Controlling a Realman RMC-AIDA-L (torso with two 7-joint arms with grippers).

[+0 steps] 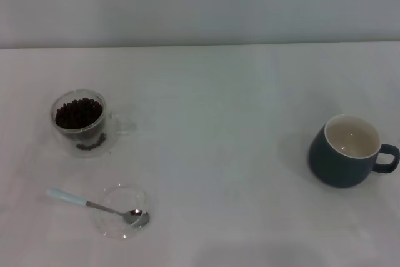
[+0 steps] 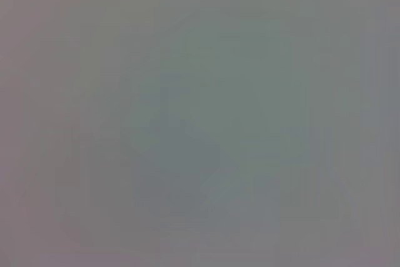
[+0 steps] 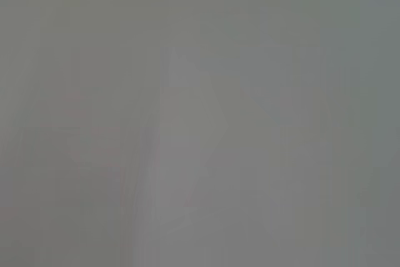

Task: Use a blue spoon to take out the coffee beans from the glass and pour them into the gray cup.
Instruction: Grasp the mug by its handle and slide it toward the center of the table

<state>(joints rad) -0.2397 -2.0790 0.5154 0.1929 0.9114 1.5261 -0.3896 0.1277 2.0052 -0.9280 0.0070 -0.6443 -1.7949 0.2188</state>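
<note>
The glass [image 1: 80,122] stands at the left of the white table, its clear handle pointing right, with a heap of dark coffee beans [image 1: 78,112] inside. The blue spoon [image 1: 100,206] lies in front of it, its pale handle to the left and its metal bowl resting in a shallow clear glass dish [image 1: 122,211]. The gray cup [image 1: 347,150] stands at the right, cream-white inside, nothing visible in it, handle pointing right. Neither gripper shows in the head view. Both wrist views show only a blank grey blur.
The white table [image 1: 219,123] runs back to a pale wall. Bare table surface lies between the glass and the gray cup.
</note>
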